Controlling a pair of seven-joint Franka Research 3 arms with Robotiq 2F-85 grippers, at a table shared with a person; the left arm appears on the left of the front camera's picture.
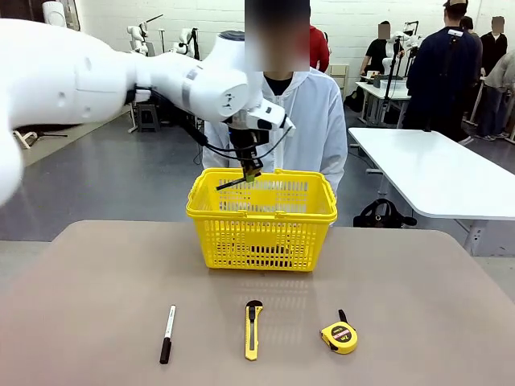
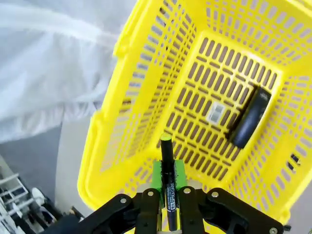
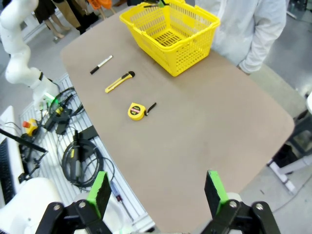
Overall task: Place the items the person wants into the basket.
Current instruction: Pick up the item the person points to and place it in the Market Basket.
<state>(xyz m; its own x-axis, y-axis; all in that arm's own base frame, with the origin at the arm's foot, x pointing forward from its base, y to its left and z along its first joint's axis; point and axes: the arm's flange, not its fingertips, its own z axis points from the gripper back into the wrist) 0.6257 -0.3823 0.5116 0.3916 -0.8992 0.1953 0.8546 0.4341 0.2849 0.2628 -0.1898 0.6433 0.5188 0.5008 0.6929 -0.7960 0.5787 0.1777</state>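
Left gripper [image 1: 252, 169]: closed on the black pen with yellow tip [image 2: 166, 156], held above the open top of the basket [image 1: 261, 233].
Right gripper [image 3: 156, 187]: fingers wide apart, nothing between them, high above the table [image 1: 96, 281].
Basket place: far side of the table, just before the person [image 1: 314, 121]; a black oblong thing [image 2: 249, 118] lies on its floor.
Marker [image 1: 167, 333]: on the table, left of the utility knife [image 1: 253, 328]; the tape measure [image 1: 339, 336] lies at the right.

Utility knife [image 1: 253, 330] on brown table [image 1: 80, 322], yellow tape measure [image 1: 339, 335] near it; beyond — a white table [image 1: 434, 173]
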